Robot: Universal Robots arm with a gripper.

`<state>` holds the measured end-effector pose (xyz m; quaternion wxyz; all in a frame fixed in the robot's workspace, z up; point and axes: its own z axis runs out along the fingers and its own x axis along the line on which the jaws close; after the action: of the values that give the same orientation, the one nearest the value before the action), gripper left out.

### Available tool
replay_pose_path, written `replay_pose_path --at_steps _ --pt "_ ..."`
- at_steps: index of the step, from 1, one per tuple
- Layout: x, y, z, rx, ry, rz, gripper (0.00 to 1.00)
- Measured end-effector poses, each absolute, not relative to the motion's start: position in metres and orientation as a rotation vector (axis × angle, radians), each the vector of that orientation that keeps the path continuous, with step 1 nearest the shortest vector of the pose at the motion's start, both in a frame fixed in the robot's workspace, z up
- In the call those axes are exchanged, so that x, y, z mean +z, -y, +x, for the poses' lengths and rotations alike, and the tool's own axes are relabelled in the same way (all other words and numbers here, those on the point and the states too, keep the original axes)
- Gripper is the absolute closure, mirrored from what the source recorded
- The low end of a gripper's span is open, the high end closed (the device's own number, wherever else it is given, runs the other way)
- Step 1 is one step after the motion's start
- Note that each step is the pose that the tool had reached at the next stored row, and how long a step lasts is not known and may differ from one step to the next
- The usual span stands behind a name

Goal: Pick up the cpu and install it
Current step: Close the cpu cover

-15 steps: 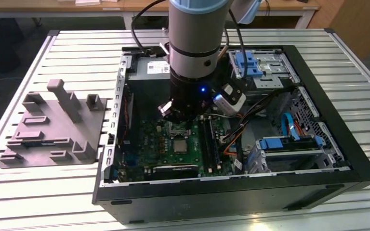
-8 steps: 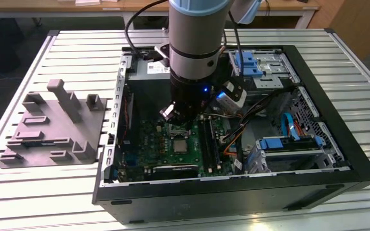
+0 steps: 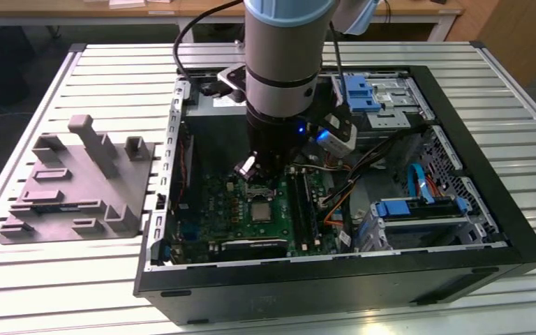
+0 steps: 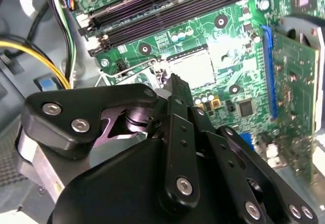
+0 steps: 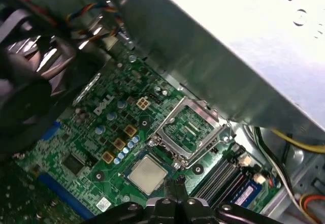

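A grey moulded tray (image 3: 56, 209) lies beside the open computer case (image 3: 343, 283).

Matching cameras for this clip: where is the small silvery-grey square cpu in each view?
Exterior view: the small silvery-grey square cpu lies inside the black computer case.
First wrist view: cpu beside the open metal socket frame.
Second wrist view: cpu just past the gripper.
Shared landmark: long black memory slots alongside it.

Arm (image 3: 282, 63) upright, wrist pointing straight down — gripper (image 5: 175, 183) low, fingers (image 4: 176, 89) pressed together at tips.
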<state>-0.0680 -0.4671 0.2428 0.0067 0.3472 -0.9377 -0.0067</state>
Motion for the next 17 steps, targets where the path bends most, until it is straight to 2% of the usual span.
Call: replay_pose_path --at_steps 5,12,17 --pt "0.2417 0.4672 -0.0675 -0.021 2.888 1.201 0.89" --pt "0.2412 0.4671 -0.0654 -0.167 2.9 1.259 0.89" --pt "0.2398 0.4671 -0.0638 -0.174 2.86 1.343 0.89"
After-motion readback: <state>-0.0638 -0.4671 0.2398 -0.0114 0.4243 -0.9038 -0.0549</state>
